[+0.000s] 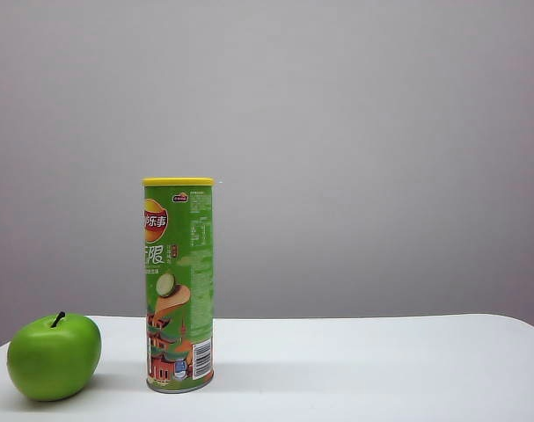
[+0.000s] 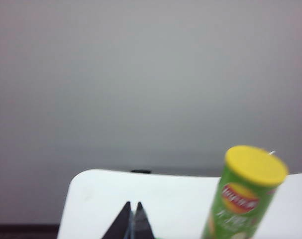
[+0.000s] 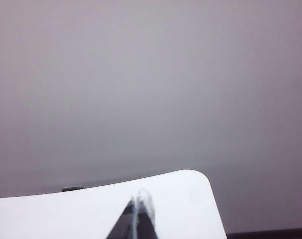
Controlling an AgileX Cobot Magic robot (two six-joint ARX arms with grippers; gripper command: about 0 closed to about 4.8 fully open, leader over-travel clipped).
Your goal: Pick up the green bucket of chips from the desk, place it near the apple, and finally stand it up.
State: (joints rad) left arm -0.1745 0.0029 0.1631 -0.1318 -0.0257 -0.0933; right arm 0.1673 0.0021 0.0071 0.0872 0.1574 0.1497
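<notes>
Lower left of the exterior view: the green bucket of chips (image 1: 179, 283) stands upright on the desk (image 1: 363, 365), yellow lid up, silver base down, near the apple (image 1: 54, 356) but not touching it; a gap of bare desk shows between them. By the look of it the task is done: can placed by the apple and standing.

Neither arm shows in the exterior view. Left gripper (image 2: 132, 219) sits at the bottom edge of the left wrist view, dark jaws pressed together, nothing between them, well clear of the can (image 2: 243, 199), which is at the lower right of that frame. Right gripper (image 3: 138, 214) is at the bottom centre of the right wrist view, jaws also closed and empty, over a rounded desk corner (image 3: 190, 199); no can or apple in that view.

Risks, as a judgement: the can is tall and slim on a small base, so any brush from an arm or a bump to the desk could tip it, and it would roll, maybe into the apple. The apple could roll too if nudged.

Writing: red-yellow oval logo with Chinese characters reading roughly "乐事"; a large white character "限" below it; cucumber slice and building artwork; a barcode near the base; the fine print is too small to read.
</notes>
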